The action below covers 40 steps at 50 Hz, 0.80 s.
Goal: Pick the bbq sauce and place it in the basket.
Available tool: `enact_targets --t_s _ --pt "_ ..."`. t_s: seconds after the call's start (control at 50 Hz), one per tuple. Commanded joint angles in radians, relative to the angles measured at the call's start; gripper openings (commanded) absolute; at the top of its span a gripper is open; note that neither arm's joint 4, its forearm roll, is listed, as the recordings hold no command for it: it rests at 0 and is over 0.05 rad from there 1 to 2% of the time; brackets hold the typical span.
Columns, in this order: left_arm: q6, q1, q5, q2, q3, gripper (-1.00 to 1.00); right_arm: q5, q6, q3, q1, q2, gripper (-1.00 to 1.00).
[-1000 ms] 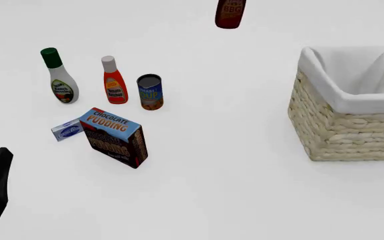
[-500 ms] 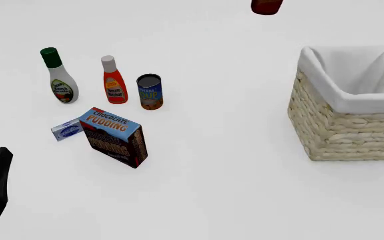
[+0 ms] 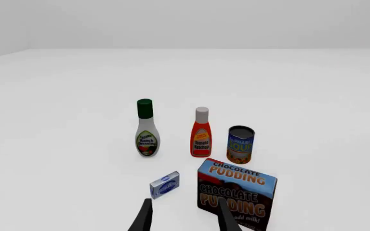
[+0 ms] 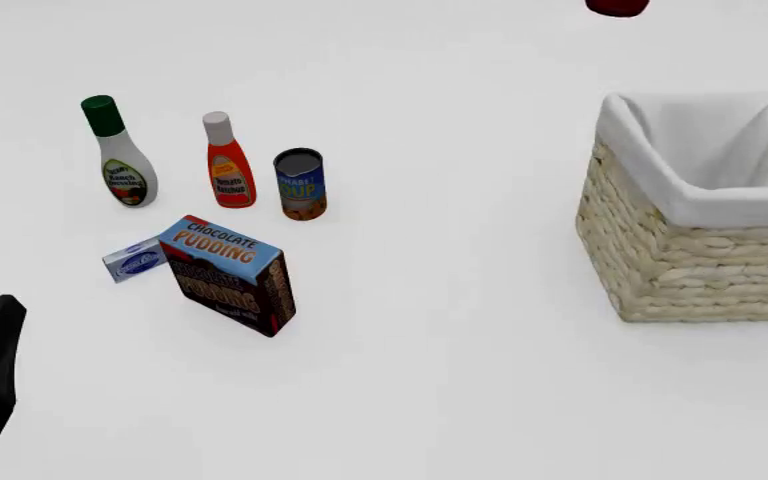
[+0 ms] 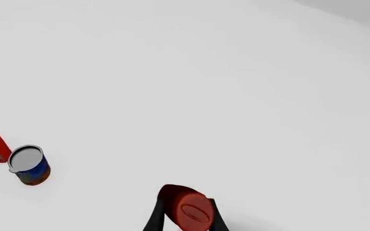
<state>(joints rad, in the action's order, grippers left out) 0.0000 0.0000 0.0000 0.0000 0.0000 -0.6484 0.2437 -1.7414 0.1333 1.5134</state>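
We find the bbq sauce (image 5: 186,210) held between the right gripper (image 5: 183,217) fingers, aloft at the front view's top; lowering into the basket (image 4: 704,205) remains. Left gripper (image 3: 183,217) fingers stand apart, empty.

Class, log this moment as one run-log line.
right gripper: shut on bbq sauce, lifted | left gripper: open, idle | basket: no bottle inside yet

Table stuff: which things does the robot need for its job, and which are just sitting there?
Needed:
bbq sauce, held in the right gripper
basket

Just sitting there:
ranch bottle
ketchup bottle
soup can
pudding box
small blue-and-white box
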Motion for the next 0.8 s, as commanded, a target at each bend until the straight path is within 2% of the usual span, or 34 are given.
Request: enact_targets --t_s 0.02,0.34,0.8 --pt "0.0 0.0 0.0 0.0 0.0 1.0 0.006 -0.012 0.028 -0.078 -0.053 -1.0" --pt "0.0 0.0 0.0 0.0 0.0 1.0 0.016 -0.009 0.091 -0.2 -0.117 -1.0" --pt "0.0 0.0 0.0 0.0 0.0 1.0 0.068 -0.002 0.213 -0.323 -0.162 -1.0"
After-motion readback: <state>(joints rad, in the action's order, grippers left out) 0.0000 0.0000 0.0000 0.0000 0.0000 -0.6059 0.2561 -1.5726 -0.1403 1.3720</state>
